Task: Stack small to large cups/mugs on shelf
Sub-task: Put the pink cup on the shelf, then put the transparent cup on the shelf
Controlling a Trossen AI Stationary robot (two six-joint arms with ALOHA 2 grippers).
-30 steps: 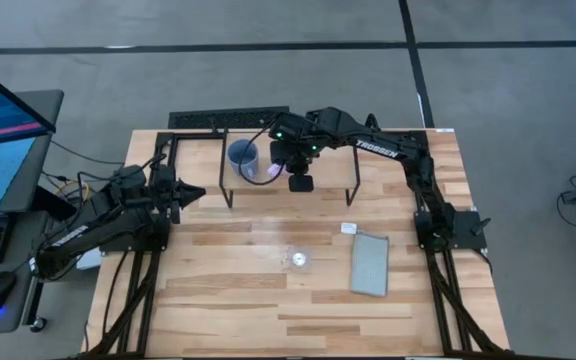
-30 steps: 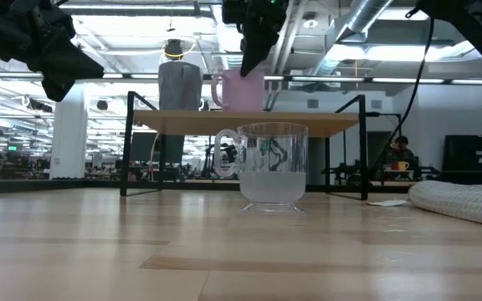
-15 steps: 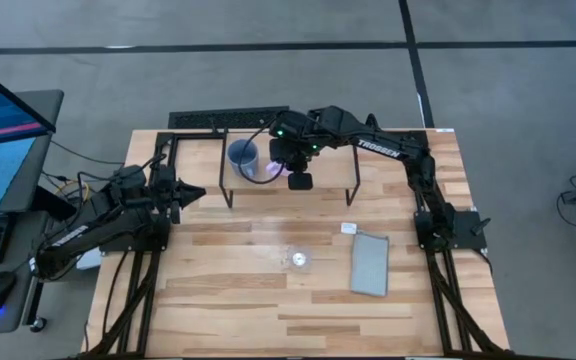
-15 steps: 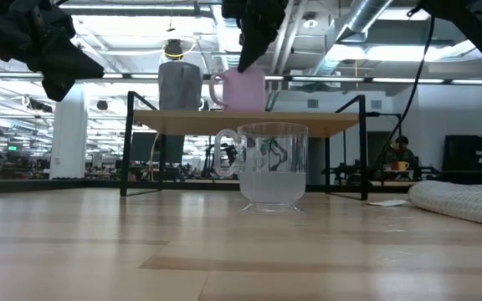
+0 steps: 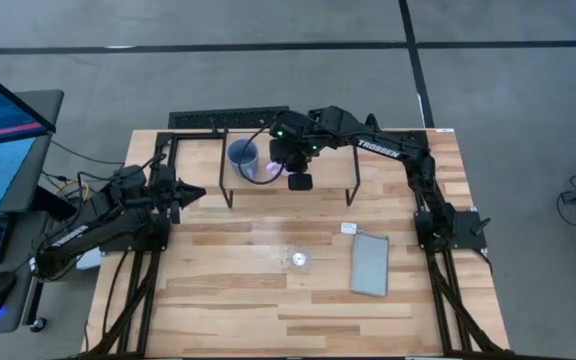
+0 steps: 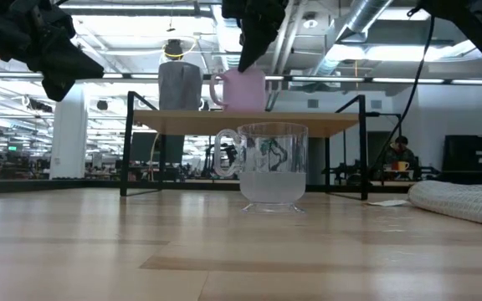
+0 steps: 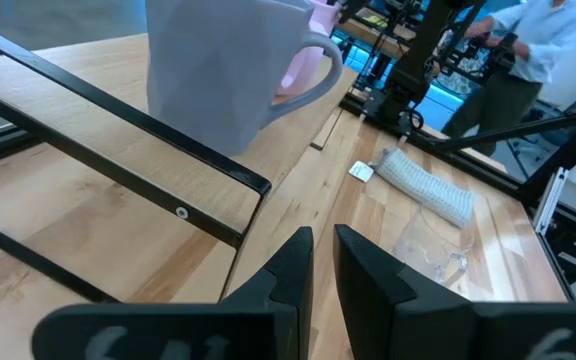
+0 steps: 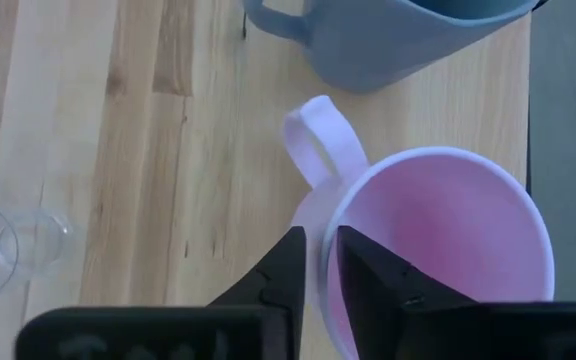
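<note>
The shelf [image 5: 333, 168] stands at the table's far middle. On it a blue-grey mug [image 5: 242, 157] stands upright, and a pink-lilac mug [image 6: 243, 90] stands to its right, its handle toward the blue-grey mug. My right gripper [image 8: 316, 270] comes down over the pink-lilac mug from above. The clear glass cup [image 5: 299, 258] stands upright on the tabletop in front of the shelf. My left gripper [image 5: 183, 192] is shut and empty in the air by the shelf's left end. My right gripper has the pink-lilac mug's wall at the rim [image 8: 320, 235], right beside the handle [image 8: 318, 140], between its two fingers, one inside the mug and one outside. The fingers point down from above. The mug stands upright with its base on the shelf.
A flat grey pad [image 5: 370, 263] lies on the tabletop at the right, with a small white tag [image 5: 348, 228] beside it. The shelf's black legs [image 6: 129, 142] stand at its ends. A person [image 7: 538, 50] shows in the room beyond the table.
</note>
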